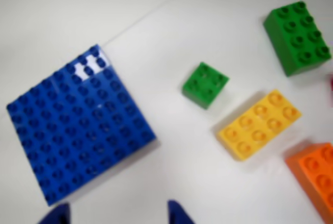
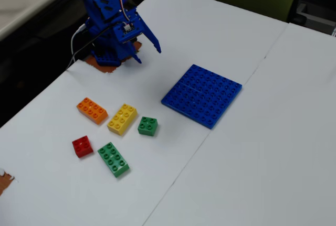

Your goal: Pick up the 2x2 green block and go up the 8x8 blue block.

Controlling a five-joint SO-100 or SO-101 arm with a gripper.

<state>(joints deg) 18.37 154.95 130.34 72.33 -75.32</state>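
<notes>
- The small square dark-green plastic brick with four studs (image 1: 205, 84) sits free on the white bench (image 2: 273, 147), a little right of centre in the wrist view and just below centre-left in the fixed view (image 2: 148, 126).
- Nothing touches it. The yellow eight-stud plastic brick (image 2: 122, 118) lies just beside it, at its lower right in the wrist view, with a narrow gap between them.
- The large flat blue studded plastic plate (image 1: 80, 125) fills the left of the wrist view; in the fixed view it lies right of centre, near the small brick but apart from it.
- Further out: a longer, lighter green eight-stud brick (image 2: 113, 159), a small red brick (image 2: 82, 146) and an orange eight-stud brick (image 2: 92, 110), all separate.
- The blue pincer (image 2: 149, 50) hangs at the upper left of the fixed view, well apart from the bricks, empty. Two blue tips (image 1: 179, 214) at the wrist view's bottom edge stand wide apart.
- The step in hand looks like the reach for the small brick. It should go best with the fingers squared to two opposite flat sides, one finger dropping cleanly into the gap on the yellow side, then closing low.
</notes>
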